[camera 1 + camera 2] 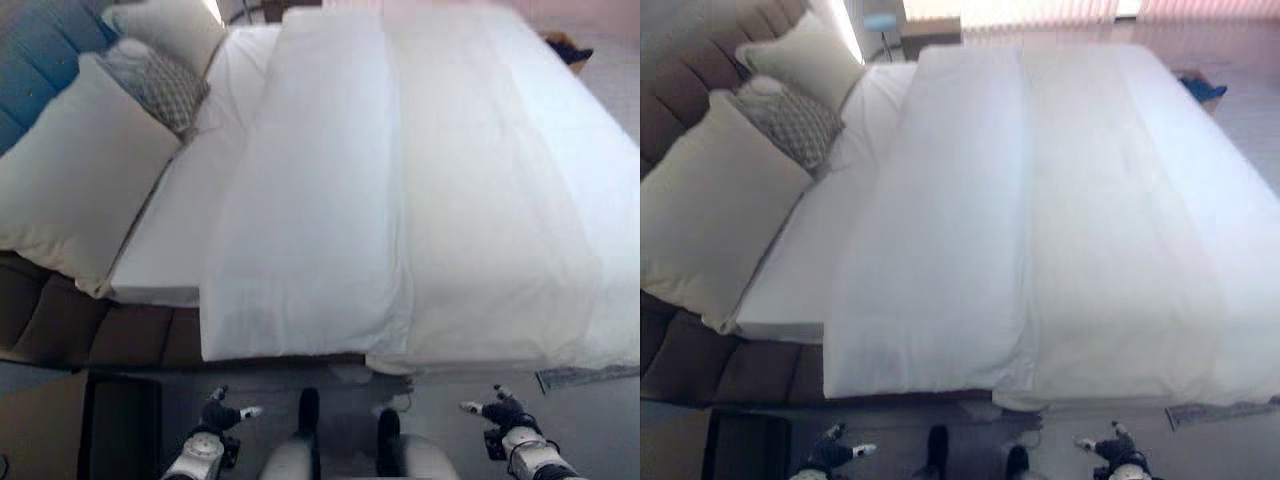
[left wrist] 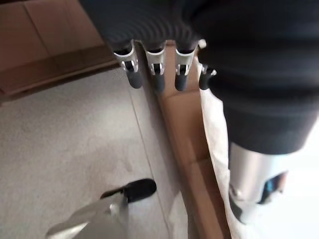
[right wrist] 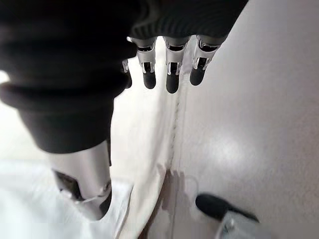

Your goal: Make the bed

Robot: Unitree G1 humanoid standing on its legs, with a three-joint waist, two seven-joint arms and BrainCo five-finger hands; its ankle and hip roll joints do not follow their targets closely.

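Note:
A white duvet lies spread flat over most of the bed, and its near edge hangs over the side in front of me. A strip of bare sheet shows between the duvet and the pillows. A large white pillow, a grey patterned pillow and another white pillow lean at the headboard on the left. My left hand and right hand are held higher than the bed, just in front of its near edge, apart from the duvet. Both are open, with straight fingers that hold nothing.
A padded brown headboard runs along the left. A black box stands on the floor at the lower left. A dark object lies on the floor past the bed's far right corner. The bed's brown base runs beside my left hand.

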